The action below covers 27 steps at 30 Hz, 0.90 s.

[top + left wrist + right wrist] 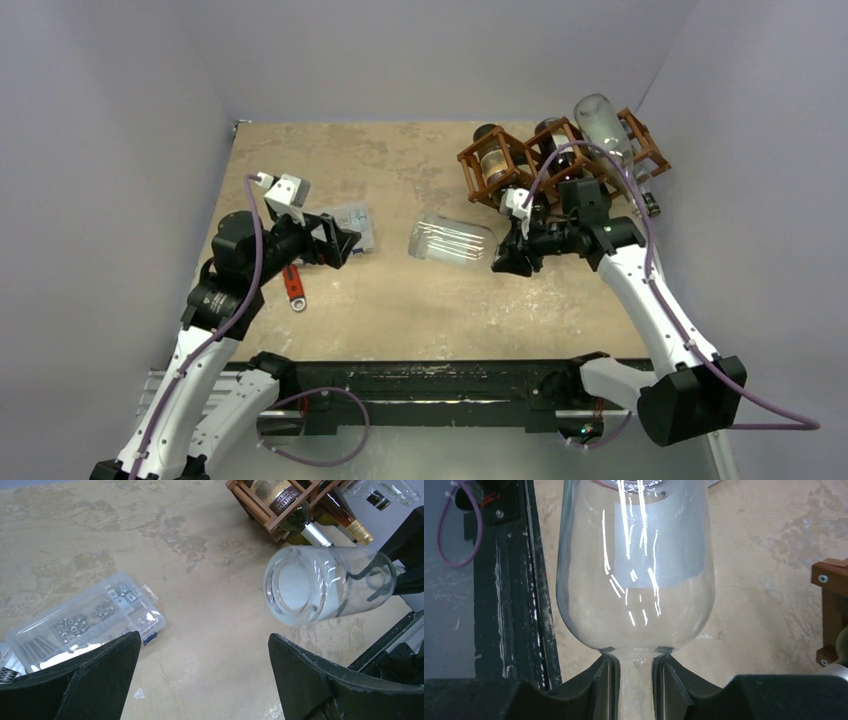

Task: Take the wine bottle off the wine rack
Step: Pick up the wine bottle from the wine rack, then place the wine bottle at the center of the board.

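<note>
already off the wine rack (468,160): wine bottle (452,240), sideways
right gripper (635,680) pinches its neck; left gripper (202,650) gapes wide

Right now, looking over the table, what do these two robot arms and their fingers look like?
Both the left arm and the right arm have smooth white shells with black joints. A purple cable loops along each one. Each wrist carries a small white block. The fingers are broad, matte black wedges with slightly rough edges.
</note>
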{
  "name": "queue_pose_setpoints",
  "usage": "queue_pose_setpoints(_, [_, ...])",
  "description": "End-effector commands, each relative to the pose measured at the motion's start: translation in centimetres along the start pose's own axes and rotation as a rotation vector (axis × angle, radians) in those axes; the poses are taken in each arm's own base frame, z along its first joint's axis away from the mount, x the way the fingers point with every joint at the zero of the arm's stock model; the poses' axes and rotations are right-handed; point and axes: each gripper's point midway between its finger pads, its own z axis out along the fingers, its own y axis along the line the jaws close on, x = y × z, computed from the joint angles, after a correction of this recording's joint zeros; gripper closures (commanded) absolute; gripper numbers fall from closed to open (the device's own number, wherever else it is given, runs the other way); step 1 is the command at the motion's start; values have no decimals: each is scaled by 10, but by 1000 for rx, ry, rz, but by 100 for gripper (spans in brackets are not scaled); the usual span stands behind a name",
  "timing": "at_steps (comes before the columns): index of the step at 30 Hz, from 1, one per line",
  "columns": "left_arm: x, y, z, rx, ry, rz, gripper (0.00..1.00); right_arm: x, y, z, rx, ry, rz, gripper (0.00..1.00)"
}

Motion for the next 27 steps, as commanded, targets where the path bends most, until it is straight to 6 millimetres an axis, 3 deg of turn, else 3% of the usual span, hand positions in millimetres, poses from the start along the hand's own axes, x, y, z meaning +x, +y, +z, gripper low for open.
queue_pose_setpoints(1, [-4,6,2,-22,-21,17,0,-47,6,-5,-37,-73,-308,100])
queue_pose_setpoints(7, [-4,6,2,-21,-23,17,0,-41,12,0,-50,14,-433,100])
queue_pose_setpoints(17, [-5,5,1,-18,-26,16,0,-38,-8,-6,-3,293,-659,100])
queue_pose_setpoints(27, [-5,5,1,-16,-25,16,0,-28,-10,14,33,508,-844,100])
